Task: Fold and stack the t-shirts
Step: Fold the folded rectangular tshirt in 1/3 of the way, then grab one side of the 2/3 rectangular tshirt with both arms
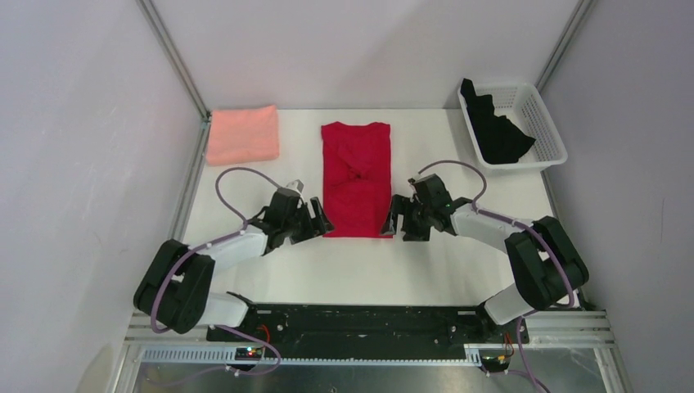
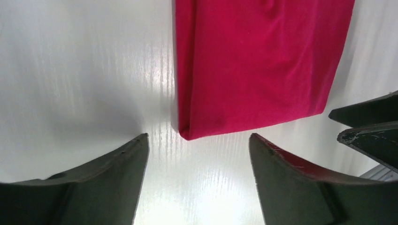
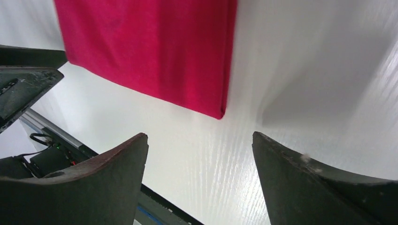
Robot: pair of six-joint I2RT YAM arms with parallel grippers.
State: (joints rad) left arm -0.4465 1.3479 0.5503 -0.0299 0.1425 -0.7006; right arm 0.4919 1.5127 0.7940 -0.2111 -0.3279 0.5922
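The bright red t-shirt (image 1: pixel 357 178) lies in the middle of the table, folded lengthwise into a long strip with the collar at the far end. My left gripper (image 1: pixel 321 221) is open and empty, just short of the strip's near left corner (image 2: pixel 187 133). My right gripper (image 1: pixel 394 224) is open and empty, just short of its near right corner (image 3: pixel 219 114). The salmon-pink t-shirt (image 1: pixel 242 134) lies folded into a rectangle at the far left. The black t-shirt (image 1: pixel 495 127) lies crumpled in the white mesh basket (image 1: pixel 550 123) at the far right.
A metal frame rail (image 1: pixel 190 188) runs along the table's left edge. White walls close in the back and both sides. The table's near edge with the arm bases (image 1: pixel 368 323) shows in the right wrist view (image 3: pixel 56 150).
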